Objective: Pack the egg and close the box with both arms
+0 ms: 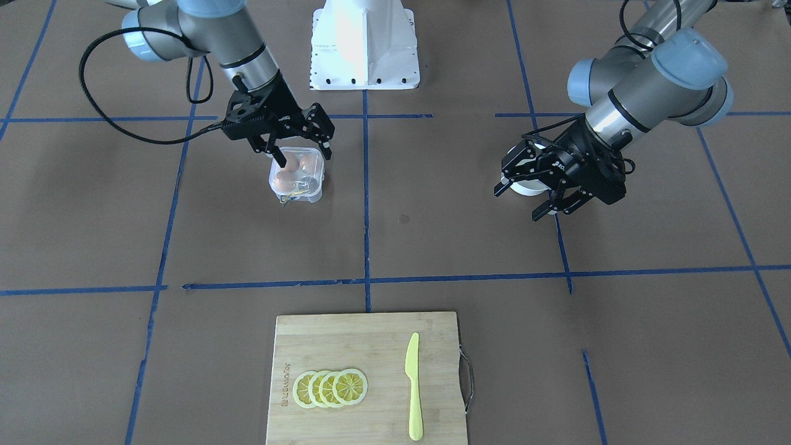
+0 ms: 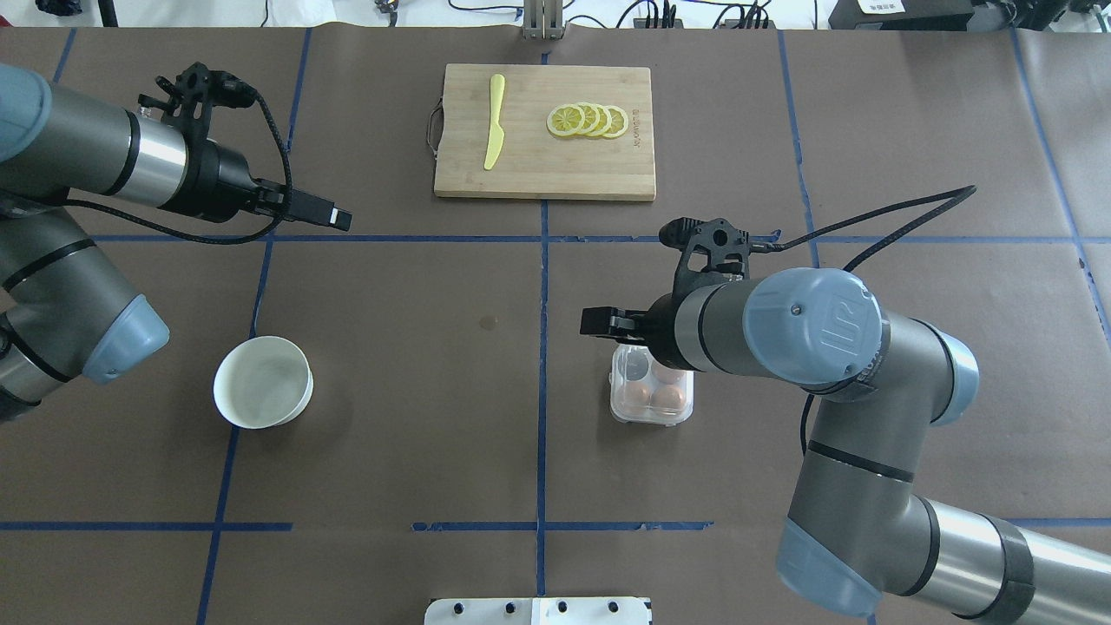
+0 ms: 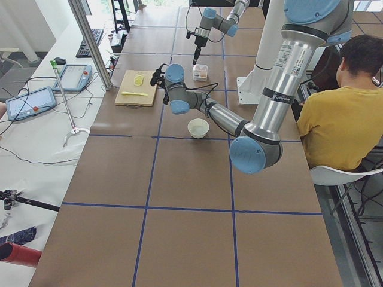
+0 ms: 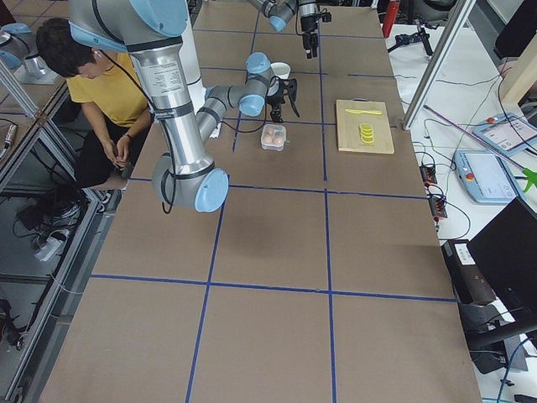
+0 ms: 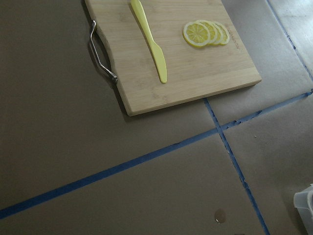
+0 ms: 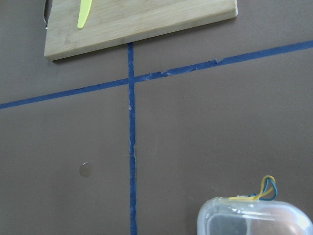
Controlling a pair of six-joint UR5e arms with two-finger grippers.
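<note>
Three eggs (image 2: pixel 667 398) sit in the box (image 2: pixel 651 418), my right tool (image 1: pixel 304 159) spread just over them, left tool (image 1: pixel 518 204) spread, well apart; next I'd move both away and leave it as it is.

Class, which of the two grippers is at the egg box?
The right gripper, on the front-facing view's left: it hangs open over the clear box holding eggs. The left gripper is far off, by the white bowl.
</note>
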